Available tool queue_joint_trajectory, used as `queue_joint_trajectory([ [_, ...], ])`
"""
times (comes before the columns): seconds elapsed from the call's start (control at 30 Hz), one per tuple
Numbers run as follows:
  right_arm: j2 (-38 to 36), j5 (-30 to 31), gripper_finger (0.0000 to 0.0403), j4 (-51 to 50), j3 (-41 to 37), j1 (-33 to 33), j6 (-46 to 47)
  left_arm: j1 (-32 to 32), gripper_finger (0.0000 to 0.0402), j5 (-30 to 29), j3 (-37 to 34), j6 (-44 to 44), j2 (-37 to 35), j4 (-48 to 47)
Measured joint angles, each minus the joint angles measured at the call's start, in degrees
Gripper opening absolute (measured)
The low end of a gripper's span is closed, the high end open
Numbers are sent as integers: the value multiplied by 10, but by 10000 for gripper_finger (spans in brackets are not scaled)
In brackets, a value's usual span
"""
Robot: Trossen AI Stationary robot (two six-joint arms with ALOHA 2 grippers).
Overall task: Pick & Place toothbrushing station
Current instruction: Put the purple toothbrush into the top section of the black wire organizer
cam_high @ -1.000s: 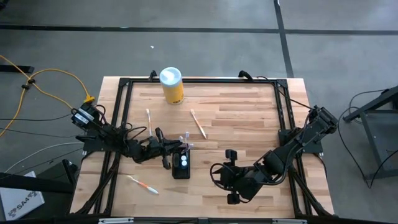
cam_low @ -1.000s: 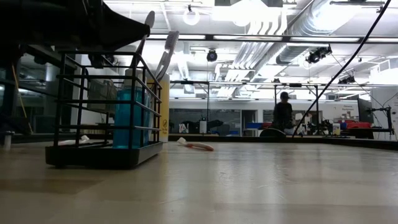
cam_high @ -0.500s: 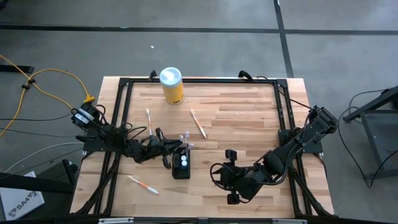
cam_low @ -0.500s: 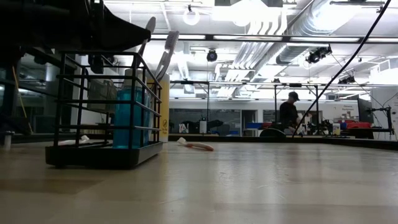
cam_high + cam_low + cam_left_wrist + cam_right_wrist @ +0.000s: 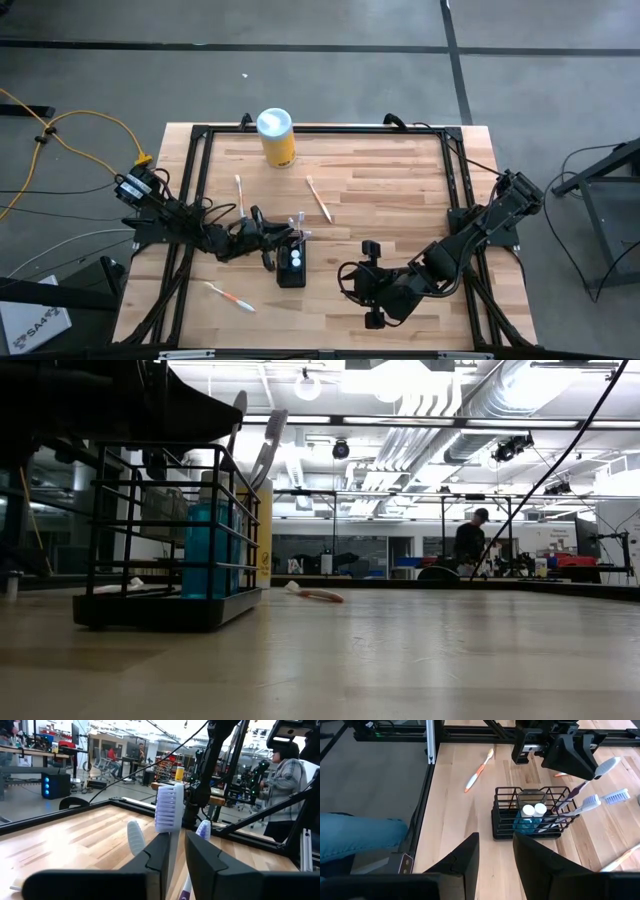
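A: Where is the toothbrushing station (image 5: 292, 264)?
B: On the table (image 5: 380, 200), near-centre.
A: The left tool (image 5: 175, 851)?
B: Narrowly parted around a white toothbrush (image 5: 167, 810). The right tool (image 5: 495, 851), to its right, stands parted, empty.

Black wire toothbrushing station (image 5: 532, 818) sits on the wooden bench (image 5: 465, 825), with blue bottles (image 5: 526, 822) inside and toothbrushes (image 5: 590, 802) leaning out one side. An orange toothbrush (image 5: 478, 771) lies well apart from it. The other arm's hand (image 5: 570, 755) hovers just beyond it.
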Motion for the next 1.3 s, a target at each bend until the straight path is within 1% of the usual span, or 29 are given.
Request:
queue_joint_trajectory([
  [0.17,0,-2,111,0,0,0,0,0,52,2,0,2,0,0],
  [0.33,0,-2,111,0,0,0,0,-9,64,21,0,-7,0,0],
  [0.6,0,-2,111,0,0,0,0,-29,77,9,0,-4,0,0],
  [0.77,0,-2,111,0,0,0,0,-35,86,-19,0,12,0,0],
  [1.03,0,-2,111,0,0,0,2,-48,125,-77,0,27,0,0],
  [1.3,0,-2,111,0,0,0,2,-73,129,-140,0,-8,0,0],
])
